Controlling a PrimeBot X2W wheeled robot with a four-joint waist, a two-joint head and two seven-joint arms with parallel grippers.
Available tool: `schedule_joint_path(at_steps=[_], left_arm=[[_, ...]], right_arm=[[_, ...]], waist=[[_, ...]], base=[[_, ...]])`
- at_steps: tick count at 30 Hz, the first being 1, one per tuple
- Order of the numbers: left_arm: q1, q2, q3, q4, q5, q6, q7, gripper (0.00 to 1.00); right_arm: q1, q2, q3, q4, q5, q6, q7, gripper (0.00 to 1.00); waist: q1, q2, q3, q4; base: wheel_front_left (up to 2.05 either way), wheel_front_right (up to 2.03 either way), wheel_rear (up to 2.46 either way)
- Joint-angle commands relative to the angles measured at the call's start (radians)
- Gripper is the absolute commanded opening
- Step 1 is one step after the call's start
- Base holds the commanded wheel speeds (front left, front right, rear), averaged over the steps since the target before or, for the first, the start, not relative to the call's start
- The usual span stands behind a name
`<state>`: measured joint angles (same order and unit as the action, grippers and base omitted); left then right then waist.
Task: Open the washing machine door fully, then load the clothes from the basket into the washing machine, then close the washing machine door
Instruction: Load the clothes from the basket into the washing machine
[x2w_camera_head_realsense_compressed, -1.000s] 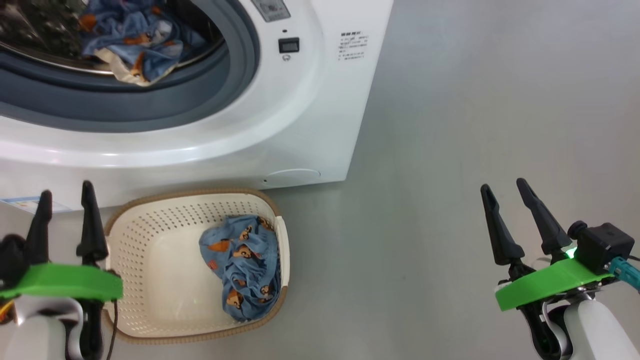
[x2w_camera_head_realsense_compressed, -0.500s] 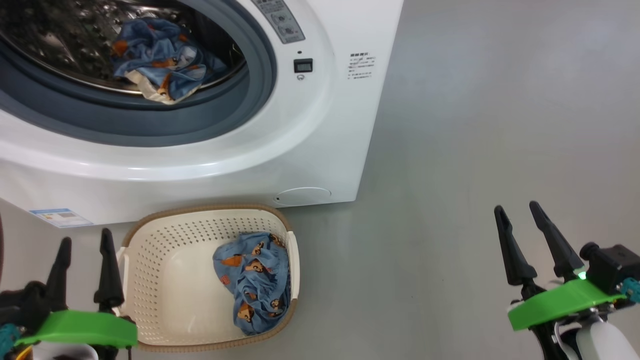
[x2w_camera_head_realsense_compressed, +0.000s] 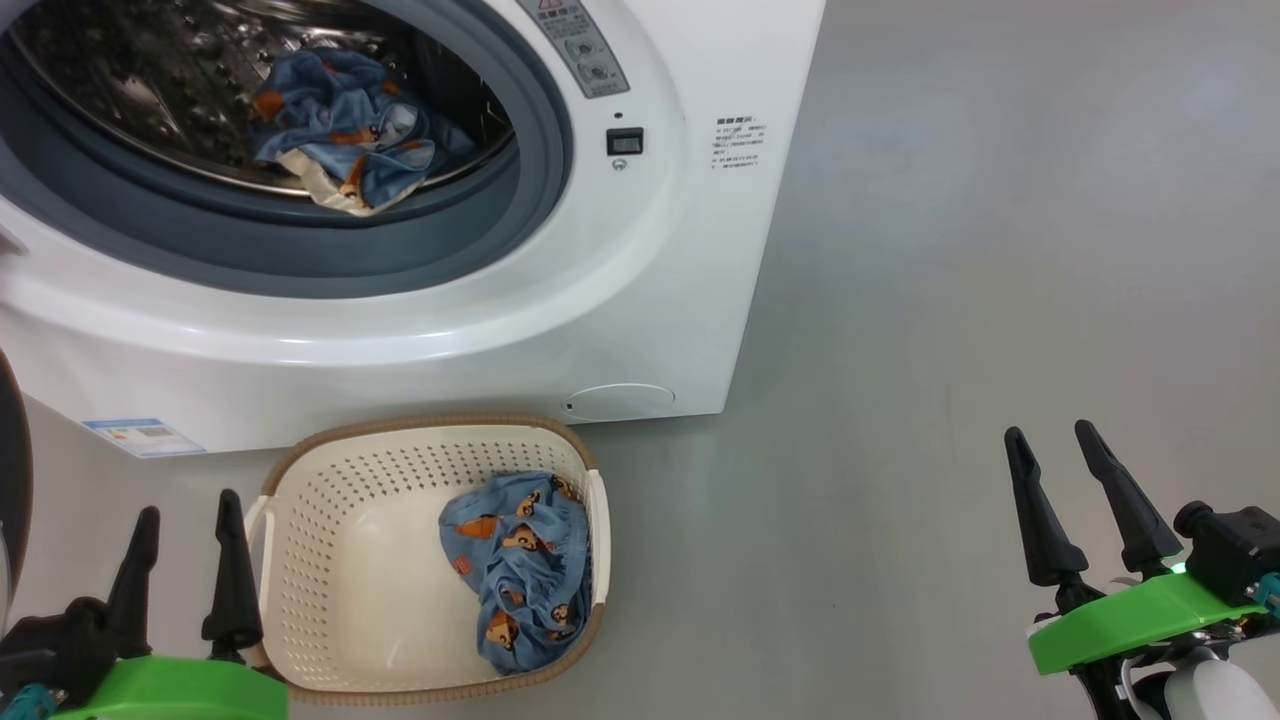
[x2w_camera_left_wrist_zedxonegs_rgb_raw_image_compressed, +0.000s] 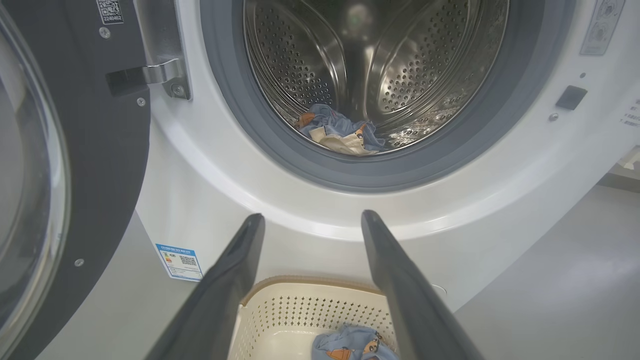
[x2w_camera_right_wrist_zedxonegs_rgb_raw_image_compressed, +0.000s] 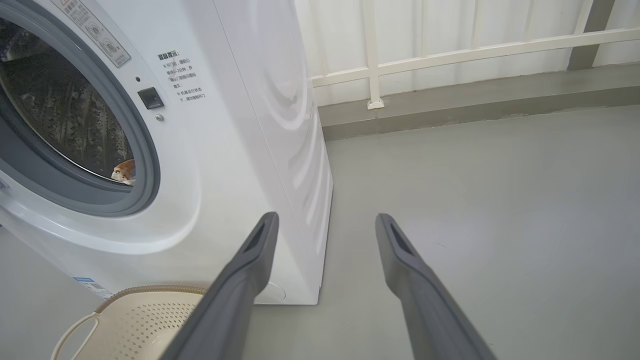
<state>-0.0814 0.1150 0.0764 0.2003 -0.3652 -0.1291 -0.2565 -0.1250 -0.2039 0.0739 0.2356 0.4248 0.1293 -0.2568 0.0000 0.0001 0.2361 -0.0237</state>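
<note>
The white washing machine (x2w_camera_head_realsense_compressed: 640, 300) stands with its door (x2w_camera_left_wrist_zedxonegs_rgb_raw_image_compressed: 75, 165) swung open to the left. One blue bear-print garment (x2w_camera_head_realsense_compressed: 340, 130) lies in the steel drum (x2w_camera_left_wrist_zedxonegs_rgb_raw_image_compressed: 380, 65). On the floor in front sits the cream basket (x2w_camera_head_realsense_compressed: 330, 560), and another of the clothes (x2w_camera_head_realsense_compressed: 520, 570) is bunched at its right end. My left gripper (x2w_camera_head_realsense_compressed: 190, 510) hangs open and empty just left of the basket. Far right over bare floor, my right gripper (x2w_camera_head_realsense_compressed: 1055, 445) is open and empty too.
Grey floor (x2w_camera_head_realsense_compressed: 950, 300) spreads to the right of the washer. A white railing and wall (x2w_camera_right_wrist_zedxonegs_rgb_raw_image_compressed: 450, 45) run behind it. A blue label sticker (x2w_camera_head_realsense_compressed: 145, 437) and a round flap (x2w_camera_head_realsense_compressed: 618, 401) mark the washer's lower front.
The head camera has shifted, so washer and basket slid down and right in view. Both grippers sit lower in the frame, still open and empty. The clothes have not moved.
</note>
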Motion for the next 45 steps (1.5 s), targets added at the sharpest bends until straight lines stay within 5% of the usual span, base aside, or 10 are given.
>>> schedule_joint_path(at_steps=[1, 22, 45], left_arm=[[-0.002, 0.021, 0.038, -0.028, 0.013, -0.002, -0.005, 1.00], [-0.027, 0.025, -0.009, 0.066, -0.029, -0.002, -0.005, 1.00], [-0.291, 0.107, -0.324, 0.503, -0.165, -0.002, -0.005, 1.00]], right_arm=[[0.022, -0.010, 0.020, -0.025, 0.002, 0.001, -0.005, 1.00], [-0.013, 0.005, 0.023, -0.029, -0.004, 0.001, -0.005, 1.00], [-0.147, 0.058, 0.062, -0.039, -0.022, 0.001, -0.005, 1.00]], waist=[[0.0000, -0.0001, 0.000, -0.001], [0.0000, -0.0001, 0.059, -0.009], [0.0000, -0.0001, 0.276, -0.063]], base=[[0.00, 0.00, 0.00], [0.00, 0.00, 0.00], [0.00, 0.00, 0.00]])
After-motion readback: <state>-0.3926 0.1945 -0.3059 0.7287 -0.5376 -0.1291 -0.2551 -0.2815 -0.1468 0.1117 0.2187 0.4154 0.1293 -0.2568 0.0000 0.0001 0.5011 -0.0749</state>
